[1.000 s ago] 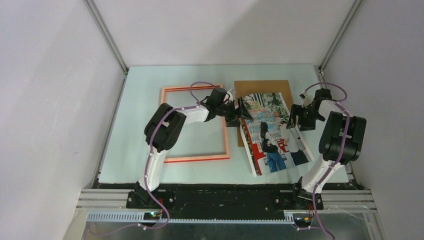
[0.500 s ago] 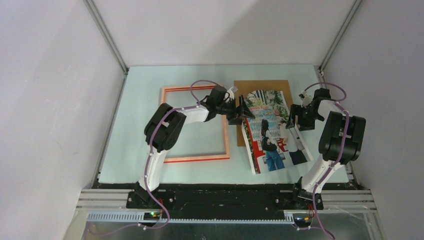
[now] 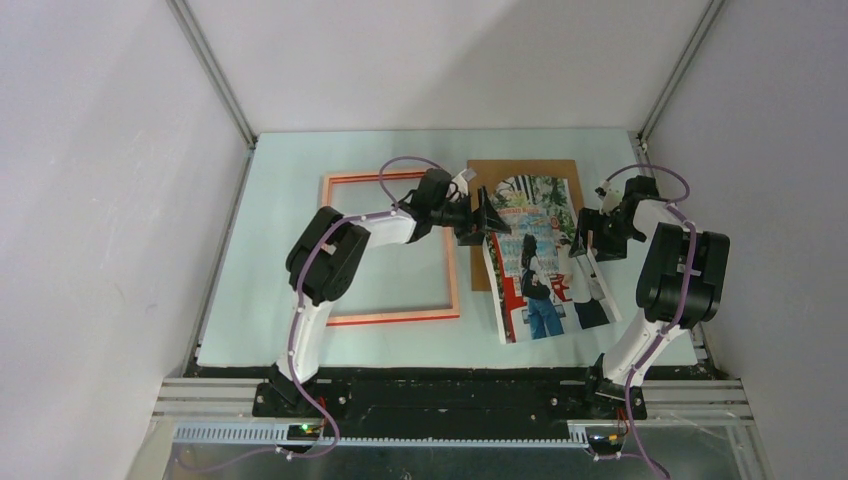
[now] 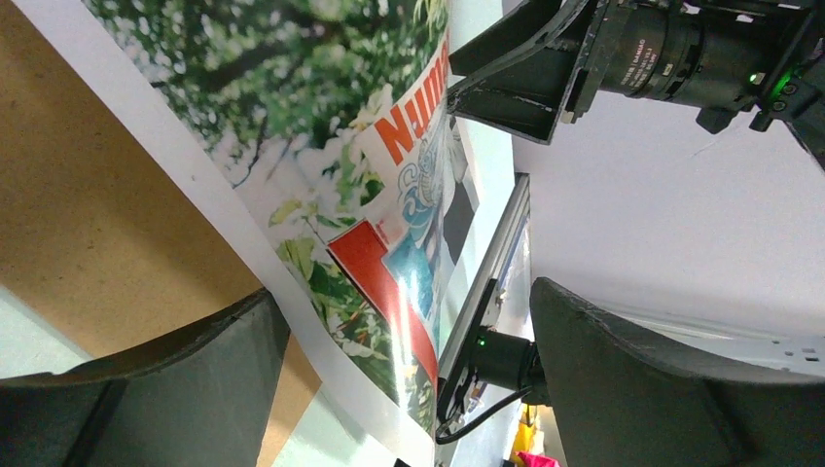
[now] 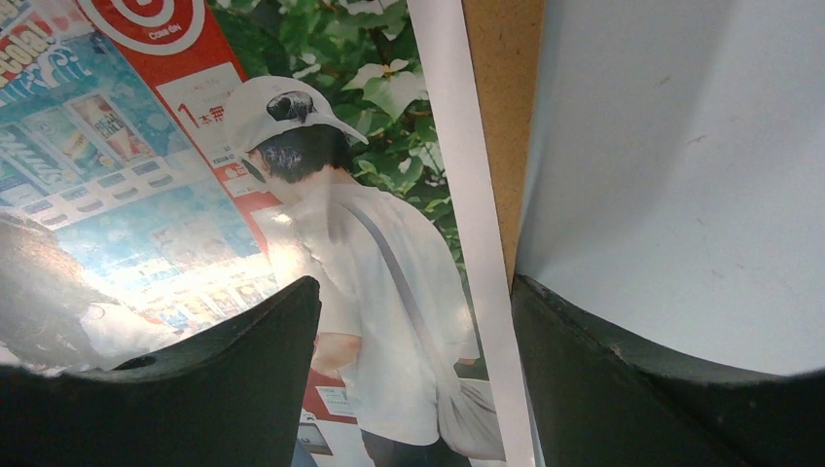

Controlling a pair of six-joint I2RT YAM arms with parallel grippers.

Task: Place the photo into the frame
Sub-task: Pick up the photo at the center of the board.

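Left gripper [image 3: 487, 217] spread astride photo's [image 3: 540, 275] left edge; right gripper [image 3: 583, 237] spread astride right edge. Frame [image 3: 390, 318] lies beside, apart.

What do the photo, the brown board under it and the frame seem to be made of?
The photo: thin glossy paper; it curves and shows glare. The brown board: probably matte fibreboard or card, dull and even. The frame: thin orange-pink rails with red edges; plastic or painted wood, I cannot tell.
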